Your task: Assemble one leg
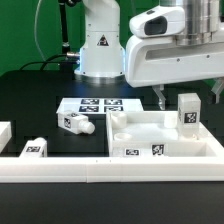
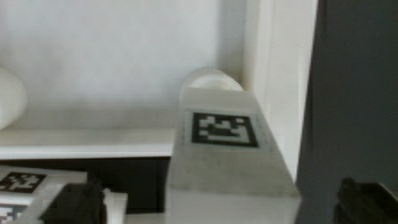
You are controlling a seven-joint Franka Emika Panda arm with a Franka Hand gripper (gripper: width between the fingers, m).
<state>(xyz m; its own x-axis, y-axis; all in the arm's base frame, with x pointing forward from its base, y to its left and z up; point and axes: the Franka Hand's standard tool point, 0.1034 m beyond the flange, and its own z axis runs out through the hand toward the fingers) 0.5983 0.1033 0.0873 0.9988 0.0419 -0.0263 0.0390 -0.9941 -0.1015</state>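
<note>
A white leg (image 1: 187, 111) with a black-and-white tag stands upright in the near corner of the large white panel (image 1: 140, 127), toward the exterior view's right. My gripper (image 1: 191, 98) hangs over it, open, one finger on each side of the leg's top and neither touching it. In the wrist view the leg (image 2: 226, 140) rises between the two dark fingers (image 2: 80, 205) with a clear gap on both sides, and the panel (image 2: 107, 80) lies behind it. My gripper (image 2: 222, 205) holds nothing.
A second leg (image 1: 75, 123) lies on the black table to the left of the panel. A third leg (image 1: 35, 148) lies by the long white rail (image 1: 110, 168) in front. The marker board (image 1: 95, 104) lies before the robot base (image 1: 100, 45).
</note>
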